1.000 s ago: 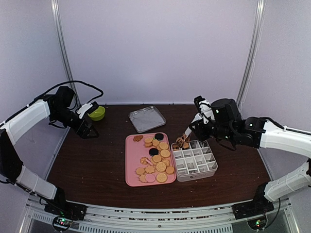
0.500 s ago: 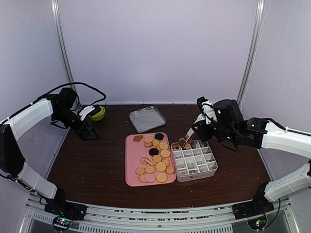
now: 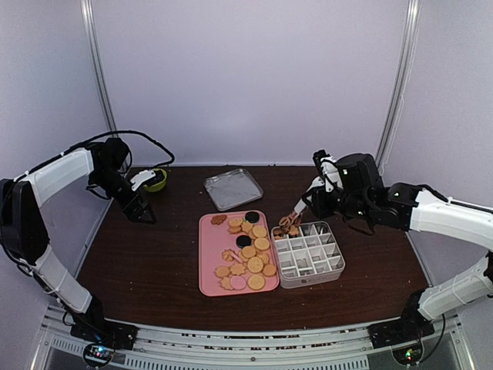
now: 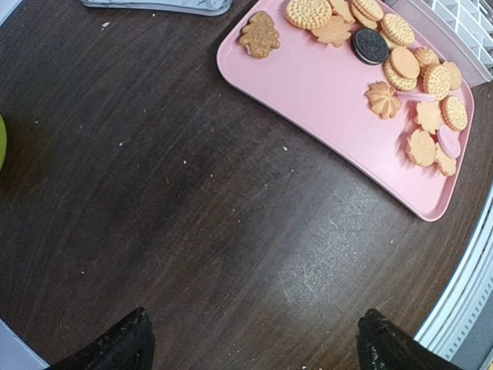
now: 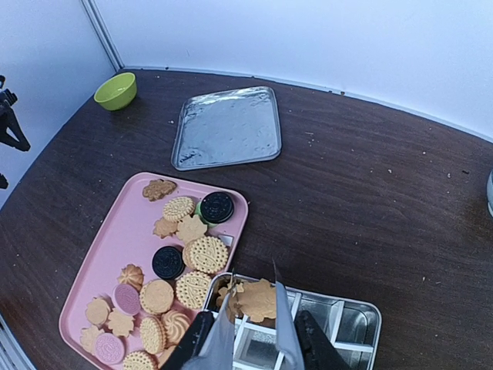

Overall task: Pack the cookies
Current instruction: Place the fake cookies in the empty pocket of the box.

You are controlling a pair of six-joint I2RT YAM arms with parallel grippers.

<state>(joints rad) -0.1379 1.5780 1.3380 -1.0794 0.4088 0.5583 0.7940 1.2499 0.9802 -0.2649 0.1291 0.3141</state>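
Note:
Several cookies lie on a pink tray, round golden ones mixed with black, pink and flower-shaped ones. My right gripper is shut on metal tongs. The tongs pinch a leaf-shaped brown cookie above the far-left corner cell of the divided tin, where other brown cookies lie. In the right wrist view the right gripper sits at the bottom edge. My left gripper hovers open over bare table left of the tray. Nothing is between the left gripper's black fingertips.
A green bowl sits at the back left, close to the left gripper. The tin's flat metal lid lies behind the tray. White walls and frame posts enclose the dark wooden table.
The left arm's upper part has swung a little to the right, its gripper staying near the bowl. The right gripper with the tongs and cookie has barely shifted over the tin's corner.

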